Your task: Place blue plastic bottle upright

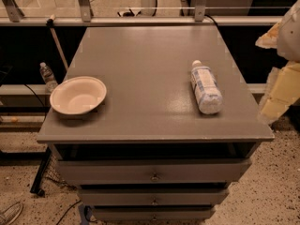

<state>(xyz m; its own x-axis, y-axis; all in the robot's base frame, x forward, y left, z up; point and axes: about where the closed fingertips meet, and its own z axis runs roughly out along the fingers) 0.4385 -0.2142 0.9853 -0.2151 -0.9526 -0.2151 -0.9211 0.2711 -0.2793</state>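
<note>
The blue plastic bottle (205,87) lies on its side on the right part of the grey cabinet top (150,64). Its white cap points to the far edge and its base to the near edge. The label is white and blue. My arm shows as pale cream segments at the right edge of the view. Its gripper end (269,39) hangs beyond the cabinet's right edge, up and to the right of the bottle, apart from it and holding nothing that I can see.
A white bowl (78,96) stands upright near the cabinet's front left corner. A small clear bottle (47,76) stands on a ledge to the left. Drawers (153,171) are below the top. A rail (140,20) runs behind the cabinet.
</note>
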